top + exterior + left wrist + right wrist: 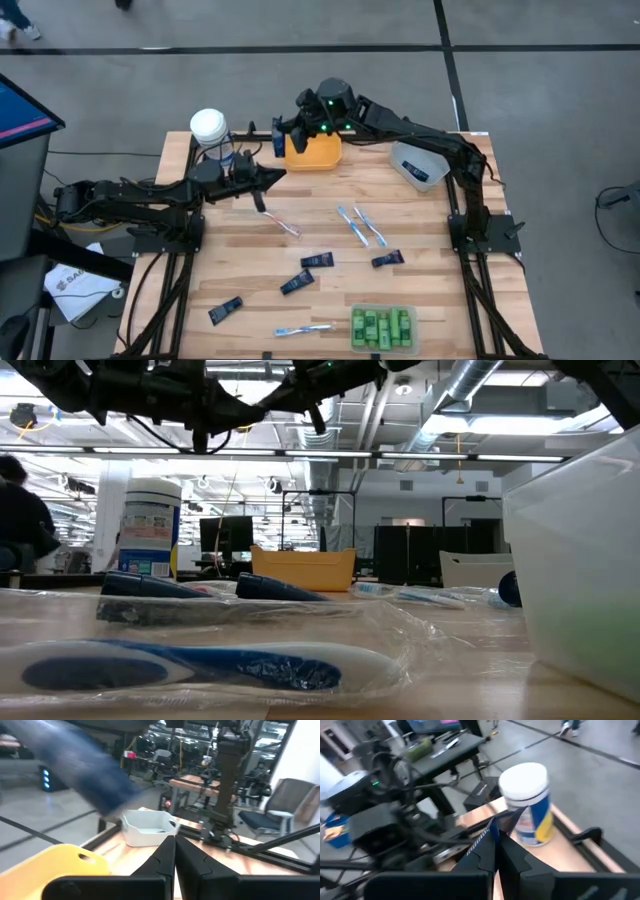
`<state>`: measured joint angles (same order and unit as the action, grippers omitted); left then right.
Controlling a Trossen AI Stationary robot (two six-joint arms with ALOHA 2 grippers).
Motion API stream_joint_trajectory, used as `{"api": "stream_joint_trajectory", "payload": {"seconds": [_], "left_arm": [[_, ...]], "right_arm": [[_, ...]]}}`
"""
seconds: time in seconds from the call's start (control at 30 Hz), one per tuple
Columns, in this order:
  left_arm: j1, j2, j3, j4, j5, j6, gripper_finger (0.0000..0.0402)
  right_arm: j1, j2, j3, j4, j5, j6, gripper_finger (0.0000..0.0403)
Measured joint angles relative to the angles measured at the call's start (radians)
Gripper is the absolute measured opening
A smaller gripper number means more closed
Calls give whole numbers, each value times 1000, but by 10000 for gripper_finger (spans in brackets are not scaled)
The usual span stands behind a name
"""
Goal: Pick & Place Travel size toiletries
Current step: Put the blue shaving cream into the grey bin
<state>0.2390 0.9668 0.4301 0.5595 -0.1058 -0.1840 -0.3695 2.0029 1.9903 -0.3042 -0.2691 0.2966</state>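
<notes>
My right jaws [285, 133] clamp flat on a light, slippery dark navy flat tube [481, 841] beside the orange plastic bin [322, 156] at the desk's far edge, while my left jaws [268, 178] are closed, seemingly empty.

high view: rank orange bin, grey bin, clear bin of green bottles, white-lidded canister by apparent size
1. clear bin of green bottles
2-3. orange bin and grey bin: look alike; the orange one is partly hidden by the right arm, so unranked
4. white-lidded canister

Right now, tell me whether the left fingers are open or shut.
Shut. In the left wrist view the left gripper's two dark fingers meet along one seam with no gap and nothing visible between them.
</notes>
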Motion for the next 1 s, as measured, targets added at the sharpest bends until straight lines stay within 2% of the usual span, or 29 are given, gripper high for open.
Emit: {"api": "stream_joint_trajectory", "payload": {"seconds": [0.37,0.53,0.67,1.0], "left_arm": [[-4,-7,-4,51,-29,23,1],[-5,-21,-4,68,-60,-6,1],[-10,-23,2,94,-90,-15,1],[-10,-26,2,90,-81,2,1]], "right_arm": [[95,6,3,-37,33,-101,0],[96,7,2,14,64,-140,0],[66,5,0,85,48,-120,0],[84,5,-2,95,53,-117,0]]}}
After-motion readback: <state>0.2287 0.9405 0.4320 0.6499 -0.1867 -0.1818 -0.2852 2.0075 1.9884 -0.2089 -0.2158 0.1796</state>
